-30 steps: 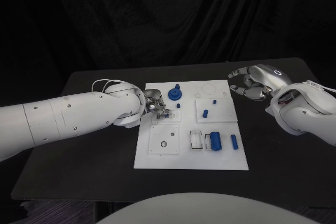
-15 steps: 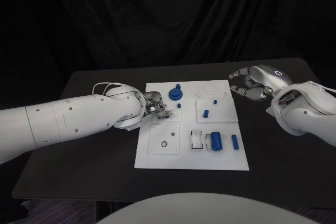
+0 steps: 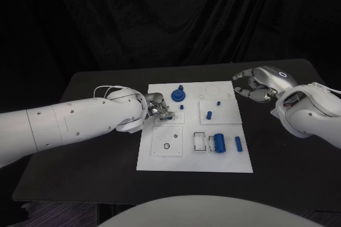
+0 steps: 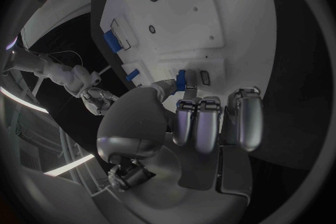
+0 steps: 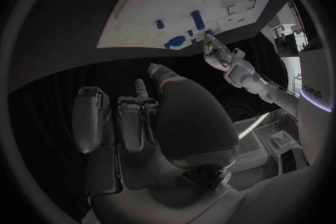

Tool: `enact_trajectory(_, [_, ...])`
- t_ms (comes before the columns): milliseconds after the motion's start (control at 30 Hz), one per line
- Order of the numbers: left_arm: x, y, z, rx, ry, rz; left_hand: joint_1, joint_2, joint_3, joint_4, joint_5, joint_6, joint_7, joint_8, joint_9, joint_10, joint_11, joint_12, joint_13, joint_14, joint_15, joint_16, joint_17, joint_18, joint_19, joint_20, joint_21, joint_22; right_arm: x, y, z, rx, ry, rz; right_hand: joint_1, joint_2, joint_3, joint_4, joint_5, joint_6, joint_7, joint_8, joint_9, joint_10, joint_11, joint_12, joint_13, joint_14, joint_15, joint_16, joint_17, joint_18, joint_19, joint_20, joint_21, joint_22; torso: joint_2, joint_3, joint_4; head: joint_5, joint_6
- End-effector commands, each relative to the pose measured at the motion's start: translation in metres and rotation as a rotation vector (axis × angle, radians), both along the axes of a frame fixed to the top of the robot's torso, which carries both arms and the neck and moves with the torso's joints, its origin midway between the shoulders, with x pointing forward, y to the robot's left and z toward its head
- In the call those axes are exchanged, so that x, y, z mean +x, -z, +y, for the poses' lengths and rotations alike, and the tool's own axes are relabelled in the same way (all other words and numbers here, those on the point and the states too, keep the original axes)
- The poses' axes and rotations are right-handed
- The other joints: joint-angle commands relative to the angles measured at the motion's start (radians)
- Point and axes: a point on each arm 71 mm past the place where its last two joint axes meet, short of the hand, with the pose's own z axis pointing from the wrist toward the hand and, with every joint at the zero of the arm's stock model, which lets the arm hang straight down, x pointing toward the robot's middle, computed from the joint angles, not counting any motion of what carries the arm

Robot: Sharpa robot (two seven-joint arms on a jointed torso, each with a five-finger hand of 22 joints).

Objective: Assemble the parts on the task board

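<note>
The white task board [image 3: 178, 155] lies in the middle of the black table. My left hand [image 3: 157, 110] hovers over its upper left oblong plate and pinches a small blue part [image 4: 181, 79] between thumb and fingers, the part's lower end at the plate. My right hand [image 3: 257, 84] hangs off the board's far right corner, fingers half curled and apart, holding nothing. On the board stand a blue gear with a peg [image 3: 178, 94], a short peg [image 3: 181, 107] and another peg [image 3: 209, 115]. A thick blue cylinder [image 3: 219, 143] and a slim rod [image 3: 238, 144] lie at the near right.
A plate with round holes [image 3: 167, 141] sits on the board just nearer than my left hand. Rectangular slots [image 3: 199, 142] lie beside the thick cylinder. Bare black table [image 3: 85, 163] surrounds the board on all sides.
My left forearm has shifted slightly toward the board, while its hand stays over the same plate with the blue part. The right hand has not moved.
</note>
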Motion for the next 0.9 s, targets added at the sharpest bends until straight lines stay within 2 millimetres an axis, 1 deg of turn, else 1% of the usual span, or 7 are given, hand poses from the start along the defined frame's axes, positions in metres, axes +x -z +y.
enact_trajectory(33, [-0.0008, -0.0005, -0.0017, -0.036, 0.010, -0.023, 0.000, 0.005, 0.009, -0.005, 0.014, 0.011, -0.001, -0.004, 0.005, 0.102, -0.006, -0.004, 0.263, 0.107, -0.005, 0.003, 0.263, -0.003, -0.007, -0.003, -0.007, 0.085, -0.0001, 0.0018, -0.0013, -0.006, 0.015, 0.010, 0.003, 0.004, 0.006, 0.001, 0.007, 0.007, 0.000, -0.005, -0.001, 0.104, 0.005, 0.003, 0.263, 0.104, 0.009, 0.006, 0.263, 0.005, 0.028, 0.006, -0.004, 0.205, 0.000, -0.0003, -0.0001, 0.001, 0.000])
enact_trajectory(167, [-0.0010, -0.0007, -0.0015, -0.041, 0.012, -0.026, 0.002, 0.006, 0.011, -0.007, 0.024, 0.016, -0.003, -0.003, 0.009, 0.102, -0.007, -0.004, 0.263, 0.107, -0.006, 0.003, 0.263, -0.003, -0.008, -0.003, -0.008, 0.085, -0.0001, 0.0022, -0.0011, -0.007, 0.015, 0.013, 0.003, 0.005, 0.008, 0.001, 0.009, 0.007, 0.000, -0.006, -0.002, 0.104, 0.005, 0.003, 0.263, 0.104, 0.009, 0.006, 0.263, 0.005, 0.028, 0.006, -0.004, 0.205, 0.000, -0.0005, -0.0001, 0.002, 0.000])
enact_trajectory(333, [-0.0011, -0.0009, -0.0015, -0.046, 0.013, -0.030, 0.006, 0.005, 0.015, -0.012, 0.037, 0.019, -0.004, -0.004, 0.012, 0.102, -0.008, -0.004, 0.263, 0.107, -0.007, 0.003, 0.263, -0.003, -0.008, -0.004, -0.009, 0.085, -0.0003, 0.0026, -0.0012, -0.009, 0.016, 0.017, 0.003, 0.002, 0.024, -0.005, 0.041, 0.010, 0.000, -0.011, -0.006, 0.104, 0.005, 0.003, 0.263, 0.104, 0.009, 0.006, 0.263, 0.006, 0.027, 0.007, -0.006, 0.204, 0.000, -0.0002, 0.0002, 0.002, 0.000])
enact_trajectory(667, [-0.0009, -0.0010, -0.0016, -0.051, 0.015, -0.033, 0.007, 0.005, 0.016, -0.013, 0.041, 0.023, -0.004, -0.004, 0.014, 0.102, -0.008, -0.004, 0.263, 0.107, -0.008, 0.003, 0.263, -0.002, -0.010, -0.004, -0.010, 0.083, -0.0005, 0.0030, -0.0017, -0.011, 0.018, 0.021, 0.003, 0.002, 0.025, -0.006, 0.044, 0.010, 0.000, -0.011, -0.006, 0.104, 0.005, 0.003, 0.263, 0.104, 0.009, 0.006, 0.263, 0.006, 0.027, 0.007, -0.006, 0.204, 0.000, 0.0002, 0.0000, 0.003, 0.000])
enact_trajectory(833, [-0.0008, -0.0002, -0.0024, -0.046, 0.018, -0.027, -0.002, 0.006, 0.010, -0.006, 0.002, 0.027, -0.005, -0.007, 0.021, 0.102, -0.009, -0.004, 0.263, 0.107, -0.009, 0.003, 0.263, -0.002, -0.010, -0.006, -0.013, 0.084, -0.0001, 0.0033, -0.0011, -0.012, 0.018, 0.023, 0.002, 0.001, 0.027, -0.006, 0.047, 0.011, 0.000, -0.012, -0.007, 0.104, 0.005, 0.003, 0.263, 0.104, 0.009, 0.006, 0.263, 0.006, 0.026, 0.007, -0.007, 0.204, 0.000, 0.0003, 0.0001, 0.004, 0.000])
enact_trajectory(867, [-0.0009, 0.0000, -0.0025, -0.045, 0.019, -0.026, -0.002, 0.006, 0.010, -0.006, 0.002, 0.027, -0.005, -0.007, 0.021, 0.102, -0.009, -0.004, 0.263, 0.107, -0.009, 0.003, 0.263, -0.002, -0.010, -0.006, -0.013, 0.084, 0.0000, 0.0034, -0.0011, -0.013, 0.018, 0.024, 0.002, 0.001, 0.027, -0.006, 0.047, 0.011, 0.000, -0.012, -0.007, 0.104, 0.005, 0.003, 0.263, 0.104, 0.009, 0.006, 0.263, 0.006, 0.026, 0.007, -0.007, 0.204, 0.000, 0.0003, 0.0002, 0.005, 0.000])
enact_trajectory(900, [-0.0009, 0.0003, -0.0027, -0.043, 0.019, -0.023, -0.006, 0.007, 0.006, -0.002, -0.024, 0.029, -0.005, -0.010, 0.024, 0.102, -0.010, -0.004, 0.263, 0.107, -0.009, 0.003, 0.263, -0.002, -0.009, -0.006, -0.013, 0.085, 0.0000, 0.0035, -0.0010, -0.013, 0.018, 0.025, 0.002, 0.001, 0.027, -0.006, 0.047, 0.011, 0.000, -0.012, -0.007, 0.104, 0.005, 0.003, 0.263, 0.104, 0.009, 0.006, 0.263, 0.006, 0.026, 0.007, -0.007, 0.204, 0.000, 0.0003, 0.0003, 0.005, 0.000])
